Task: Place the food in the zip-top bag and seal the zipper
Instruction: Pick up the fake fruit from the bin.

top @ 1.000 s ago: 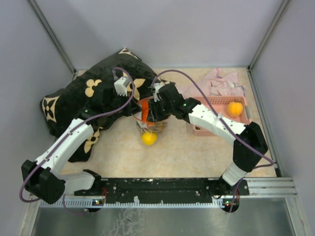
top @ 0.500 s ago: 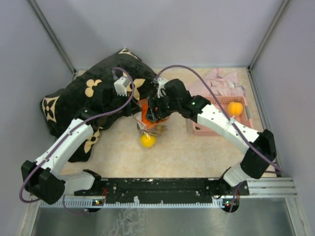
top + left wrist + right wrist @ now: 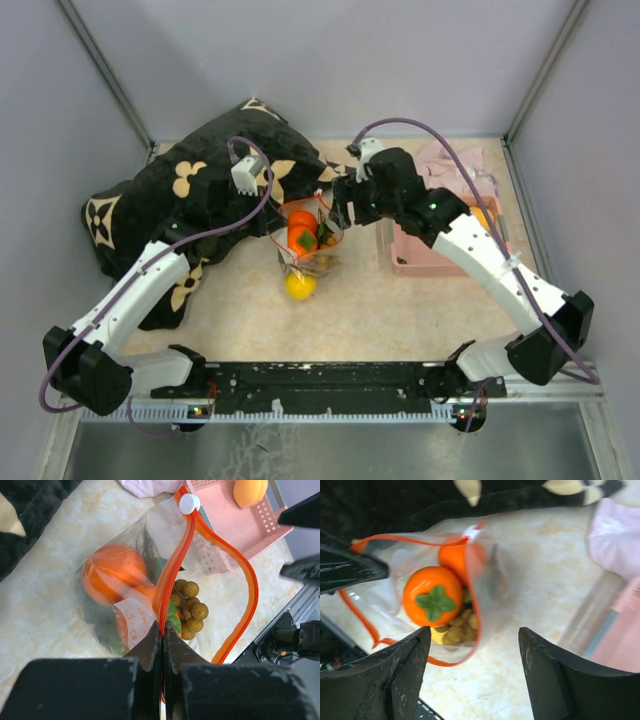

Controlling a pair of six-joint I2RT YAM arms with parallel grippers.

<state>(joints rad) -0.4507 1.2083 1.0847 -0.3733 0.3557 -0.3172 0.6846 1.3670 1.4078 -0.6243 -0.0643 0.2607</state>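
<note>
The clear zip-top bag [image 3: 310, 245] hangs open in mid-table, and its orange-red zipper [image 3: 172, 565] carries a white slider [image 3: 189, 503]. My left gripper [image 3: 162, 630] is shut on the zipper strip at the bag's left edge and holds the mouth up. Inside are an orange fruit with a green leaf cap [image 3: 432, 596], a second orange fruit [image 3: 456, 555] and a brownish-green grape bunch [image 3: 189, 607]. The yellow lemon [image 3: 299, 285] is at the bag's lower end. My right gripper [image 3: 474, 635] is open and empty, just right of the bag's mouth. Another orange fruit [image 3: 250, 491] lies in the pink basket.
The pink plastic basket [image 3: 420, 262] stands right of the bag, partly under my right arm. A pale pink cloth [image 3: 455, 165] lies behind it. A black cushion with beige flower prints [image 3: 170, 200] fills the back left, under my left arm.
My right gripper was over the bag's mouth with an orange fruit. It has let go and drawn back up and to the right. The fruit now sits in the bag. The left gripper has not moved.
</note>
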